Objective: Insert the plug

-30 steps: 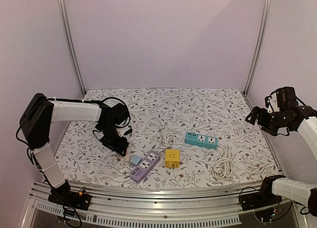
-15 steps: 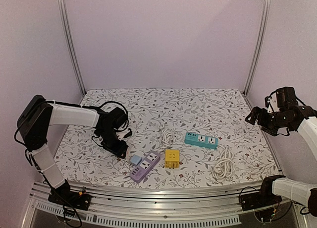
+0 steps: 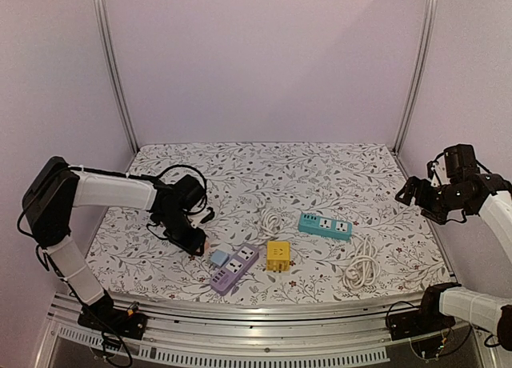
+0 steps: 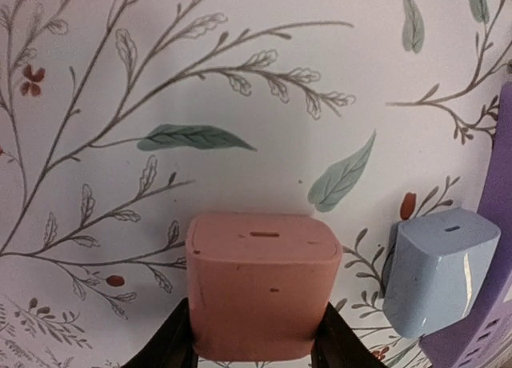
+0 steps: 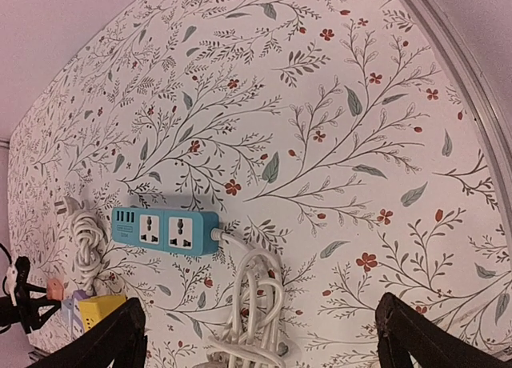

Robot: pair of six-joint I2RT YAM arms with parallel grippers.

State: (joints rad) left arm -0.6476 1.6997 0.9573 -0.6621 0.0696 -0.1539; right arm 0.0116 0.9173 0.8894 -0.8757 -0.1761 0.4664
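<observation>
The left gripper (image 4: 254,348) pinches a salmon-pink, rounded plastic plug block (image 4: 261,284) by its lower sides. It holds the block low over the floral-printed surface (image 3: 320,168), near one end of the lilac plastic power strip (image 4: 502,224). A pale blue plastic charger block (image 4: 438,268) sits at that same end, just beside the pink one. The right gripper (image 5: 260,344) hangs well apart at the far right, fingers spread wide and holding nothing.

The likeliest trouble is crowding: on its way to a free socket, the pink plug could knock the blue charger or be blocked by it. Its prongs are hidden in every view, so their alignment with the socket cannot be checked. If they meet the strip's face off-centre, pressing would probably shove the strip sideways, since nothing braces it. The narrow hold on the block's base may also let it tilt or slip under that push.
</observation>
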